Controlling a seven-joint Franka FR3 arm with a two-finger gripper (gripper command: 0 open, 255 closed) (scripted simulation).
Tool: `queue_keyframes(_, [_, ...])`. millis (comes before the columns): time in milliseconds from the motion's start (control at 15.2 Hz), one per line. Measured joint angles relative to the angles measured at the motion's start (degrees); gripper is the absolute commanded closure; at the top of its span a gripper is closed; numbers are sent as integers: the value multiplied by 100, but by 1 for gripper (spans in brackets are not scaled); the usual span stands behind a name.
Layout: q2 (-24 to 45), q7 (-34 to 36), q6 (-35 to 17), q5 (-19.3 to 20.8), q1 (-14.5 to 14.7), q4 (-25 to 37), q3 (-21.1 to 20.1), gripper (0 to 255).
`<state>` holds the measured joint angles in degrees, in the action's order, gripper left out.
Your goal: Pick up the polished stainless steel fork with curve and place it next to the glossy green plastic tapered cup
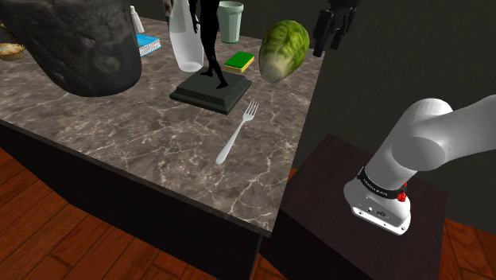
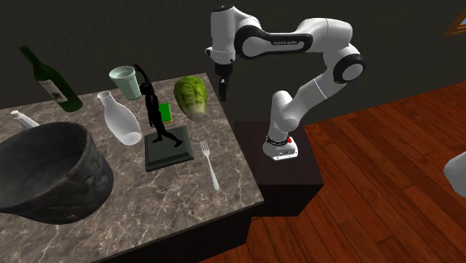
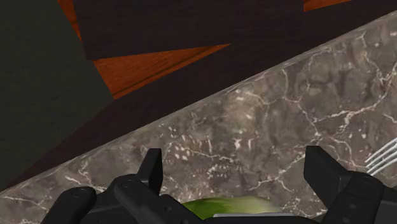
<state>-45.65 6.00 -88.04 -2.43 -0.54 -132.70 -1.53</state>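
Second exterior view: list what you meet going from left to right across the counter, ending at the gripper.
dark green bottle → white bottle → black statuette → green lettuce → gripper

A brown-grey marble-patterned countertop (image 1: 119, 135) on a dark base carries everything; a silvery fork (image 1: 238, 132) lies flat on bare stone near the edge facing the stand, just beside but apart from the dark square plinth (image 1: 210, 90) of a black figurine; behind the plinth stand a clear bottle (image 1: 184, 40) and, further back, a pale green cup (image 1: 230, 21); a green-and-yellow sponge (image 1: 238, 62) lies between the plinth and a head of lettuce (image 1: 283, 49) near the corner; a big dark bowl (image 1: 79, 40) sits at the shoulder view's left, with a blue book (image 1: 147, 44) behind it; a green wine bottle (image 2: 51, 81) stands at the far edge.
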Motion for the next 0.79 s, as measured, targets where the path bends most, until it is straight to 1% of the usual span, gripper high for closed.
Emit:
queue_keyframes(66, [0, 0, 0, 0, 0, 0, 0, 0])
queue_keyframes(198, [-74, 416, -87, -124, -73, -135, -200, 0])
queue_keyframes(330, [-189, 1122, -201, -360, -160, -314, -565, 0])
queue_keyframes(792, [-101, 3861, -630, -1214, -559, -418, -2012, 0])
